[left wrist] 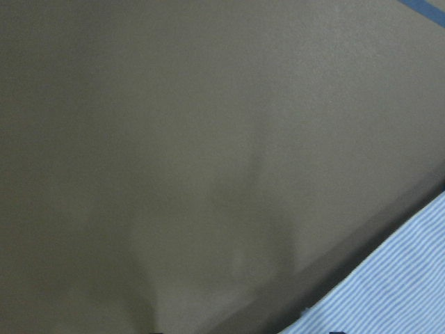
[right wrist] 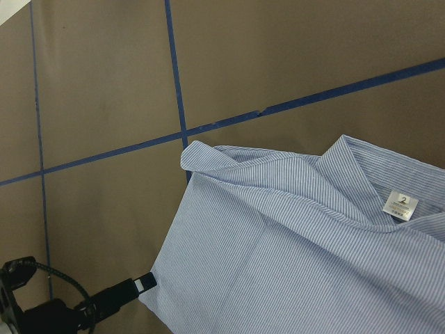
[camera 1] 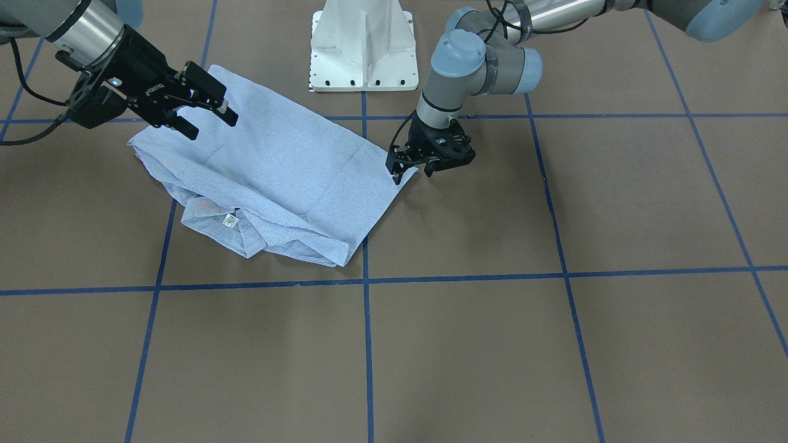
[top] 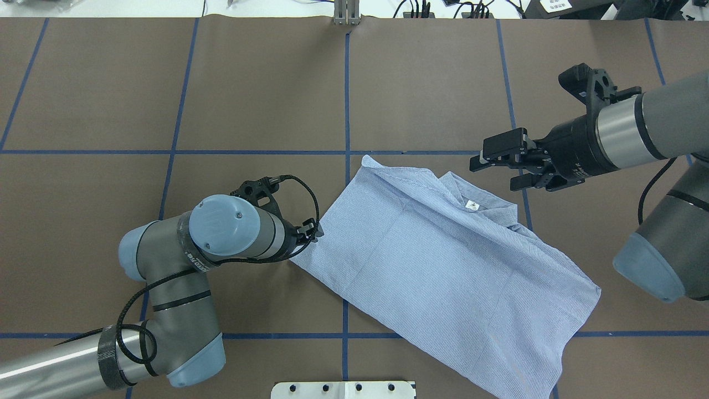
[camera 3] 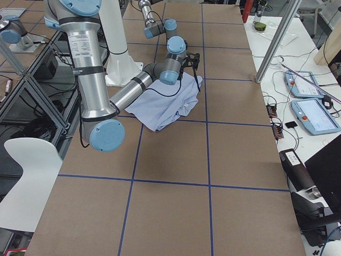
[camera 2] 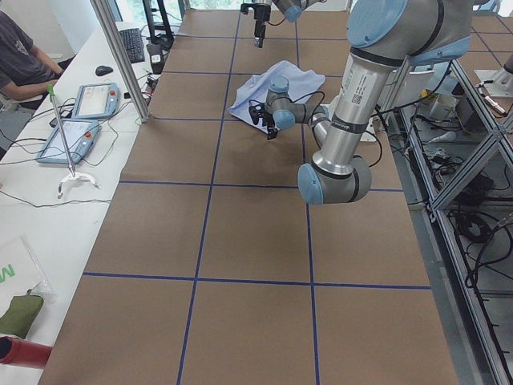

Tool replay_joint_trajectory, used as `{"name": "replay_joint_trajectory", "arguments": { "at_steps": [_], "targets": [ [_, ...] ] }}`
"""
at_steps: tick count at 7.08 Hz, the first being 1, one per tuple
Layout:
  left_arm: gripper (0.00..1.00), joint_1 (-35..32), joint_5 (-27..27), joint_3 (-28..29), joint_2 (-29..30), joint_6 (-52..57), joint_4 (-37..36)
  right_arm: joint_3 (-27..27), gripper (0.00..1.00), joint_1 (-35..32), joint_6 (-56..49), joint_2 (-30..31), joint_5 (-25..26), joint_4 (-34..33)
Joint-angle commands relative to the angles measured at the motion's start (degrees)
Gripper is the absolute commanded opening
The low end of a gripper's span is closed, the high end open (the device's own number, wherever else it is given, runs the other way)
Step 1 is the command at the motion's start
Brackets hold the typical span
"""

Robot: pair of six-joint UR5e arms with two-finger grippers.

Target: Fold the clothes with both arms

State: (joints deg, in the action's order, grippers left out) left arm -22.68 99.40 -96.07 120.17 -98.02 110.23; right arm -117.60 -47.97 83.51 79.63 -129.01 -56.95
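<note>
The light blue-and-white striped shirt (top: 443,260) lies folded flat on the brown table, its collar and white label (top: 472,205) facing away from the white pedestal. My left gripper (camera 1: 411,172) is down at table level at the shirt's corner. Its fingers stand apart, one fingertip (right wrist: 142,284) touching the cloth edge. The left wrist view shows only the table and a strip of shirt (left wrist: 389,292). My right gripper (top: 498,166) hovers open above the collar end of the shirt (camera 1: 277,178), holding nothing.
The white pedestal base (camera 1: 362,46) stands just behind the shirt. Blue tape lines (top: 346,111) divide the table into squares. A bench with teach pendants (camera 2: 76,120) and a seated person (camera 2: 20,56) runs along the table's side opposite the pedestal.
</note>
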Motion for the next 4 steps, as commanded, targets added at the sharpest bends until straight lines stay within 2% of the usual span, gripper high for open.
{"name": "replay_joint_trajectory", "arguments": {
  "at_steps": [1, 4],
  "targets": [
    [0.83, 0.5, 0.0, -0.1, 0.0, -0.1, -0.4, 0.1, 1.0, 0.0, 0.1, 0.0, 0.0, -0.1],
    [0.79, 1.9, 0.0, -0.1, 0.4, -0.2, -1.1, 0.1, 1.0, -0.1, 0.1, 0.1, -0.1, -0.1]
  ]
}}
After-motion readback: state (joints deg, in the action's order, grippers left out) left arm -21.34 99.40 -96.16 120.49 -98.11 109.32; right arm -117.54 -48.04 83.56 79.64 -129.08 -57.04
